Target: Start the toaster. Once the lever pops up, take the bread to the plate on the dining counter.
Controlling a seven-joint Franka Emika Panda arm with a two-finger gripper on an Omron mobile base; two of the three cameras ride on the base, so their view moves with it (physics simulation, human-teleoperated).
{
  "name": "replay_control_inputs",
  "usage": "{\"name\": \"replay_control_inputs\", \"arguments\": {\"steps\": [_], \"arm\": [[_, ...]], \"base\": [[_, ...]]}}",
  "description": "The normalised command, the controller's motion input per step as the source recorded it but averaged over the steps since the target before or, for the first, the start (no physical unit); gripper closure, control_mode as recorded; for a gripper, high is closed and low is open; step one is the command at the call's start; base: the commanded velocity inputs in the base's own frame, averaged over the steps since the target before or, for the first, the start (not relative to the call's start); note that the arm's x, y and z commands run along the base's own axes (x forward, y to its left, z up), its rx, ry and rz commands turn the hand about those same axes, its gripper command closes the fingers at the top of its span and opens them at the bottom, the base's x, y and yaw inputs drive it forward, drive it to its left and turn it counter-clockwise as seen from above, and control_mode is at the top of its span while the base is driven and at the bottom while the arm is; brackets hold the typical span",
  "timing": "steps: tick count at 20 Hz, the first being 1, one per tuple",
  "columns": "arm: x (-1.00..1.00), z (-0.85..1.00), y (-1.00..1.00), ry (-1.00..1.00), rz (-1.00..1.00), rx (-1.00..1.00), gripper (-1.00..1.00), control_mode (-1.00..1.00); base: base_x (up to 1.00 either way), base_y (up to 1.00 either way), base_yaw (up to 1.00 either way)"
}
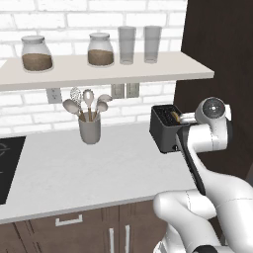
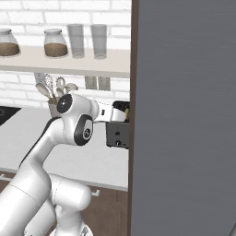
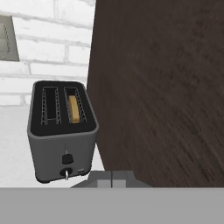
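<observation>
White counter (image 1: pixel 99 168), toaster (image 3: pixel 61 131) with bread (image 3: pixel 75 109) in its right slot, fingers (image 3: pixel 112 178) pressed together, empty

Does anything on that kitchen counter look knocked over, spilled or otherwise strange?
Nothing stands out. The toaster stands upright beside the dark cabinet wall with bread sitting low in one slot; the utensil crock and shelf jars are upright, and nothing is spilled.
</observation>
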Motion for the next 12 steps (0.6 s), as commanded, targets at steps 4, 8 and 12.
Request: {"name": "replay_control_inputs", "arguments": {"steps": [4, 8, 12], "arm": [[0.00, 0.00, 0.00, 0.00, 0.00, 0.00, 1.00, -1.00], [0.00, 0.00, 0.00, 0.00, 0.00, 0.00, 1.00, -1.00], [0.00, 0.00, 0.00, 0.00, 0.00, 0.00, 1.00, -1.00]], "base": [[0.00, 0.00, 0.00], [0.00, 0.00, 0.00], [0.00, 0.00, 0.00]]}}
